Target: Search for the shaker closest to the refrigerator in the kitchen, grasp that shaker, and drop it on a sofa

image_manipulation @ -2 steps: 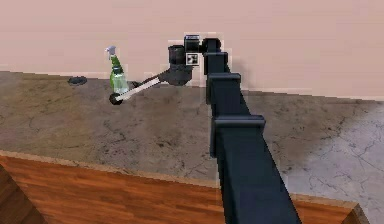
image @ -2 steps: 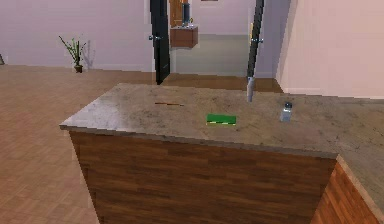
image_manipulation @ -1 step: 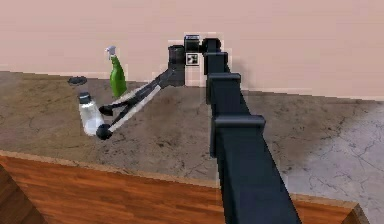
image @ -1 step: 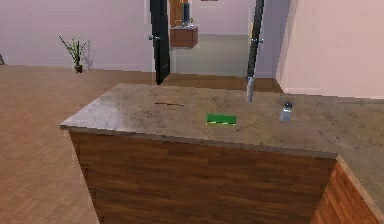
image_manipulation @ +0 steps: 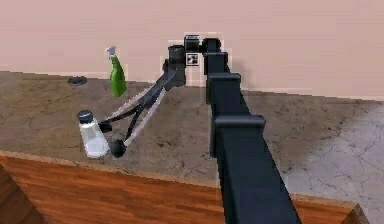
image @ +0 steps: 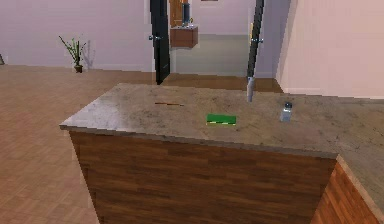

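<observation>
My arm (image_manipulation: 238,135) lies low across the countertop (image_manipulation: 310,135), I judge to bring the gripper (image_manipulation: 110,137) in at body height on the shaker (image_manipulation: 92,138). The shaker stands upright near the countertop's wood-faced edge. The fingers are open, and they hold nothing.

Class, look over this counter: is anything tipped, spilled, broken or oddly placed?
Nothing stands out. The shaker stands upright on the stone counter, the flat green item lies flat on it, and no spill or damage shows.
</observation>
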